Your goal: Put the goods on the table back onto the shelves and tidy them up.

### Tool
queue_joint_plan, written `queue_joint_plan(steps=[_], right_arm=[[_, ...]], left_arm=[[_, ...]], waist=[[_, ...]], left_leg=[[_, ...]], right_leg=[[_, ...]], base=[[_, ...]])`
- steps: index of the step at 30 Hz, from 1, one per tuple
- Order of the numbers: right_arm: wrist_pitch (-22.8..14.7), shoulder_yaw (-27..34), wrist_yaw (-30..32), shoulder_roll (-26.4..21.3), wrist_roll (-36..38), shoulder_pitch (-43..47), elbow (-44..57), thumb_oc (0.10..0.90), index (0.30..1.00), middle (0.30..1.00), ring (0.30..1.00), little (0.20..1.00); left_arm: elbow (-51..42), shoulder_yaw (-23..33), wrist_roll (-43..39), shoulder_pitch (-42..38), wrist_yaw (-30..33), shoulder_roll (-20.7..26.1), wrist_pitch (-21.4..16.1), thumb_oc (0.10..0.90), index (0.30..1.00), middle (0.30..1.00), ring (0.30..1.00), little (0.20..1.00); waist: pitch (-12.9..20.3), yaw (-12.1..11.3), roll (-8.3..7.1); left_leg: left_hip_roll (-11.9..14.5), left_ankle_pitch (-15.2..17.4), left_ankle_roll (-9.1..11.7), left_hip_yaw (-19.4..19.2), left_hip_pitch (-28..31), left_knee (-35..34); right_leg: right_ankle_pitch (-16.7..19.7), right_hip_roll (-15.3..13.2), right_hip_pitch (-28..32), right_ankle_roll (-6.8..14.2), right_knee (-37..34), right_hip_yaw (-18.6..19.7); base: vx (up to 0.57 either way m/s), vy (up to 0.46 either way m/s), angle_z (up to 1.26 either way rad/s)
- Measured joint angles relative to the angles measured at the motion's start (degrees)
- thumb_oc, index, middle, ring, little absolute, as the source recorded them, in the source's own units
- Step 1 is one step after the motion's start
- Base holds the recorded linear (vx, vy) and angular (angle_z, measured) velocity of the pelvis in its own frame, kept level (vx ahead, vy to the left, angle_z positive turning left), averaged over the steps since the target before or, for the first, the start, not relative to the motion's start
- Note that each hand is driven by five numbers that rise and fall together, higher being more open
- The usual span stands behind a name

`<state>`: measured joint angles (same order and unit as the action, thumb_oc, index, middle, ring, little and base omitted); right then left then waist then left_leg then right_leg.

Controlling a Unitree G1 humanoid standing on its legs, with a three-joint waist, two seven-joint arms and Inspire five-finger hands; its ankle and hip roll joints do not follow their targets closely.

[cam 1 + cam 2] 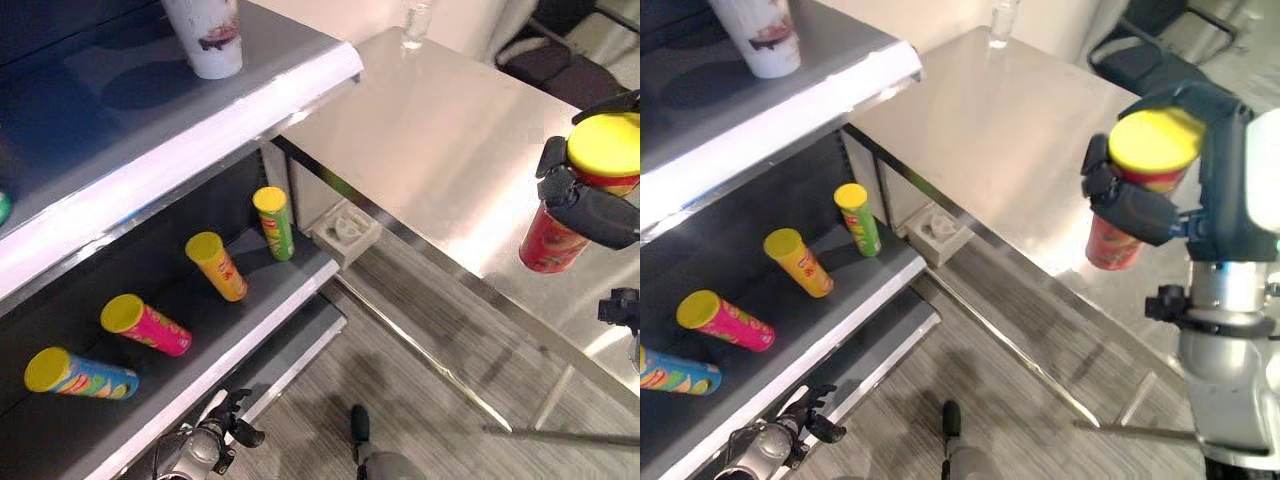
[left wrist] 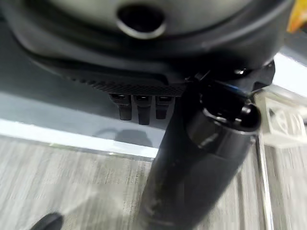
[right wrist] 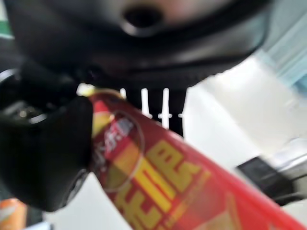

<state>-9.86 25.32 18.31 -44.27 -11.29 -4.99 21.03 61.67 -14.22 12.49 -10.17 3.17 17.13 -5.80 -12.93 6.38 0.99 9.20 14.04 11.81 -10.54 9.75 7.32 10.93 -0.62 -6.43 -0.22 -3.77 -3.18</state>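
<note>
Red chip can (image 1: pixel 1132 190) with a yellow lid sits in our right hand (image 1: pixel 1140 208), fingers and thumb curled round its upper body just under the lid, held upright above the steel table (image 1: pixel 440 160) near its front edge. We judge it a light, stiff cardboard tube with a smooth, slightly slippery wrap; a firm wrap round the middle suits it better than a pinch at the lid, which could pop off, and hard squeezing may dent the wall.

Our left hand (image 2: pixel 139 108) hangs low beside the shelving near the floor, fingers loose and straight, holding nothing.

On the dark middle shelf (image 1: pixel 270 300) we see four cans already placed: a green can (image 1: pixel 273 222) and an orange-yellow can (image 1: pixel 217 265) standing, and further along a pink can (image 1: pixel 147 325) and a blue can (image 1: pixel 80 373). Free space lies between them and the shelf edge. On the top shelf (image 1: pixel 120 120) stands a white cup (image 1: pixel 205 35). A clear bottle (image 1: pixel 415 25) rests at the table's far end.
</note>
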Motion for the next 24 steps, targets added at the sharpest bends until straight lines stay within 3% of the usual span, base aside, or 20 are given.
queue_joint_plan(steps=[1,2,4,5,6,8,10,11,12,13,14,15,16,17,18,20,21,24], right_arm=[[0.52,0.57,0.11,0.72,0.03,-0.84,-0.02,0.400,0.300,0.300,0.300,0.300],[0.58,0.81,0.34,2.41,0.03,-1.46,-0.09,0.400,0.300,0.300,0.300,0.300],[0.34,0.18,0.67,3.35,0.02,-1.74,-0.25,0.400,0.300,0.300,0.300,0.300],[-0.65,-0.21,1.24,6.18,-0.49,-2.16,-0.79,0.400,0.300,0.300,0.300,0.300],[-0.08,-0.69,2.02,7.49,-0.80,-2.13,-0.81,0.400,0.300,0.300,0.300,0.300],[0.69,-1.42,2.62,6.50,-1.25,-1.77,-0.76,0.400,0.300,0.300,0.300,0.300],[0.59,-3.85,3.23,6.49,-2.02,-1.78,-0.68,0.400,0.300,0.300,0.300,0.300],[0.34,-5.00,3.44,6.79,-2.76,-2.91,-0.72,0.400,0.300,0.300,0.300,0.300],[0.88,-6.49,3.96,7.28,-3.66,-4.18,-1.49,0.400,0.300,0.300,0.300,0.300],[1.00,-7.12,3.95,7.33,-3.81,-4.40,-2.28,0.400,0.300,0.300,0.300,0.300],[1.34,-7.24,3.97,8.10,-4.03,-5.05,-3.01,0.400,0.300,0.300,0.300,0.300],[1.50,-7.25,4.11,9.18,-4.13,-4.65,-3.59,0.400,0.300,0.300,0.300,0.300],[1.71,-7.29,4.27,9.56,-4.14,-4.58,-4.07,0.400,0.300,0.300,0.300,0.300],[2.30,-7.24,4.30,9.79,-4.15,-4.65,-5.16,0.400,0.300,0.300,0.300,0.300],[2.93,-7.22,4.27,9.87,-4.16,-4.51,-5.24,0.400,0.300,0.300,0.300,0.300],[3.32,-6.54,4.36,10.42,-4.15,-4.35,-5.29,0.400,0.300,0.300,0.300,0.300],[3.52,-6.50,4.18,10.35,-4.16,-3.77,-5.28,0.400,0.300,0.300,0.300,0.300],[3.59,-6.94,3.42,10.52,-4.16,-3.02,-5.28,0.400,0.300,0.300,0.300,0.300]], left_arm=[[-0.92,-1.16,0.05,-0.74,0.04,-0.01,-0.01,0.800,0.900,0.900,0.900,0.900],[-1.74,-1.99,0.06,-1.52,0.06,0.03,-0.32,0.800,0.900,0.900,0.900,0.900],[-1.44,-3.10,0.06,-2.08,-0.10,0.13,-0.18,0.800,0.900,0.900,0.900,0.900],[-1.01,-3.66,0.21,-1.40,0.10,0.13,-0.03,0.800,0.900,0.900,0.900,0.900],[-0.60,-3.70,0.74,-1.44,0.02,0.03,-0.16,0.800,0.900,0.900,0.900,0.900],[0.50,-3.68,1.23,-1.64,0.10,-0.02,-0.91,0.800,0.900,0.900,0.900,0.900],[3.77,-2.32,1.24,-1.71,0.48,0.12,-0.81,0.800,0.900,0.900,0.900,0.900],[5.90,-2.32,1.55,0.16,0.64,0.17,-0.44,0.800,0.900,0.900,0.900,0.900],[6.62,-0.69,2.21,2.50,1.36,0.65,-0.02,0.800,0.900,0.900,0.900,0.900],[6.98,-0.86,2.41,3.49,1.29,1.32,0.15,0.800,0.900,0.900,0.900,0.900],[6.98,-0.80,2.91,4.94,1.27,2.44,0.49,0.800,0.900,0.900,0.900,0.900],[6.98,-0.77,2.94,5.05,1.30,3.18,0.90,0.800,0.900,0.900,0.900,0.900],[6.80,-0.71,2.94,5.04,1.40,3.74,1.00,0.800,0.900,0.900,0.900,0.900],[6.26,-0.43,2.94,4.94,1.63,3.67,1.03,0.800,0.900,0.900,0.900,0.900],[5.54,-0.32,2.94,5.07,1.66,3.57,0.98,0.800,0.900,0.900,0.900,0.900],[3.81,-0.29,2.92,4.68,1.69,3.82,1.01,0.800,0.900,0.900,0.900,0.900],[2.45,-0.68,2.89,4.70,1.58,3.26,0.99,0.800,0.900,0.900,0.900,0.900],[1.48,-0.76,2.79,4.72,1.33,2.33,1.01,0.800,0.900,0.900,0.900,0.900]], waist=[[0.10,0.87,0.03],[0.80,1.44,-0.76],[2.85,1.17,-1.97],[5.11,1.14,-4.65],[5.28,1.21,-5.73],[5.56,0.77,-5.91],[5.53,0.41,-7.42],[5.49,0.35,-7.05],[4.78,-0.03,-7.48],[4.38,-0.59,-7.72],[3.98,-2.44,-7.47],[3.59,-3.45,-7.86],[3.05,-3.56,-7.51],[2.13,-3.53,-5.95],[1.57,-4.43,-4.86],[0.64,-4.39,-3.40],[0.23,-5.12,-2.39],[0.25,-7.64,-2.12]], left_leg=[[-0.31,0.10,-0.75,-0.57,1.65,-2.69],[-1.94,-2.15,-4.93,-1.42,3.92,-6.80],[-3.65,-2.70,-5.91,-1.79,4.21,-8.15],[-5.27,-1.71,-5.00,-1.55,2.10,-4.52],[-5.86,-0.33,-5.45,-1.61,0.14,-2.23],[-7.41,-1.18,-9.48,-2.19,0.28,-3.70],[-8.84,-0.93,-9.35,-2.53,-2.79,0.54],[-10.11,-0.97,-10.31,-1.72,-1.68,-0.78],[-10.89,-2.19,-12.33,-2.22,0.99,-2.94],[-11.55,-2.78,-12.86,-3.20,1.48,-3.73],[-12.04,-2.78,-12.86,-4.79,1.23,-2.93],[-12.19,-2.78,-12.87,-5.62,0.59,-1.98],[-11.94,-2.81,-13.70,-5.57,0.33,-2.09],[-10.99,-3.88,-15.93,-5.37,0.49,-3.13],[-10.36,-4.96,-15.87,-5.69,-0.42,-4.00],[-9.39,-6.10,-16.24,-4.74,-1.46,-3.90],[-8.73,-6.82,-16.23,-4.65,-2.39,-4.08],[-7.55,-7.09,-15.98,-4.07,-3.09,-3.15]], right_leg=[[0.03,-0.34,0.53,0.05,0.32,-0.25],[0.32,-0.94,0.68,0.99,0.74,-0.40],[0.89,-2.05,-0.16,2.27,0.66,0.28],[3.91,-4.44,-0.69,1.47,-0.68,0.60],[5.06,-5.65,-0.97,1.81,-0.56,0.51],[6.65,-6.23,-2.06,3.55,-0.32,2.61],[9.93,-8.00,-3.31,2.77,-0.27,3.48],[12.78,-8.46,-3.57,4.36,0.40,3.56],[13.42,-8.76,-4.19,6.52,2.68,3.46],[14.03,-8.84,-4.51,6.13,3.77,3.26],[17.31,-8.63,-4.33,2.29,2.13,1.44],[19.29,-8.44,-4.34,-0.03,0.83,0.23],[18.83,-8.26,-4.66,0.47,1.79,-0.44],[12.48,-7.48,-5.11,7.76,3.88,-1.68],[9.46,-6.90,-5.00,10.41,6.88,-1.97],[1.78,-5.69,-6.97,10.06,18.02,1.55],[-4.14,-5.40,-6.49,9.69,24.09,4.27],[-11.02,-6.36,-0.91,11.03,28.27,10.20]], base=[[-0.14,0.134,0.31],[-0.08,0.086,0.16],[-0.37,0.237,-0.16],[-0.56,0.292,-0.07],[-0.49,0.189,0.02],[-0.38,0.147,-0.07],[-0.36,0.158,-0.17],[-0.54,0.198,-0.09],[-0.46,0.108,-0.16],[-0.50,0.043,-0.42],[-0.37,0.013,-0.54],[-0.27,-0.008,-0.46],[-0.36,-0.012,-0.07],[-0.35,-0.037,0.07],[-0.44,-0.051,0.25],[-0.30,-0.099,0.20],[-0.27,-0.140,0.07],[-0.22,-0.195,0.04]])
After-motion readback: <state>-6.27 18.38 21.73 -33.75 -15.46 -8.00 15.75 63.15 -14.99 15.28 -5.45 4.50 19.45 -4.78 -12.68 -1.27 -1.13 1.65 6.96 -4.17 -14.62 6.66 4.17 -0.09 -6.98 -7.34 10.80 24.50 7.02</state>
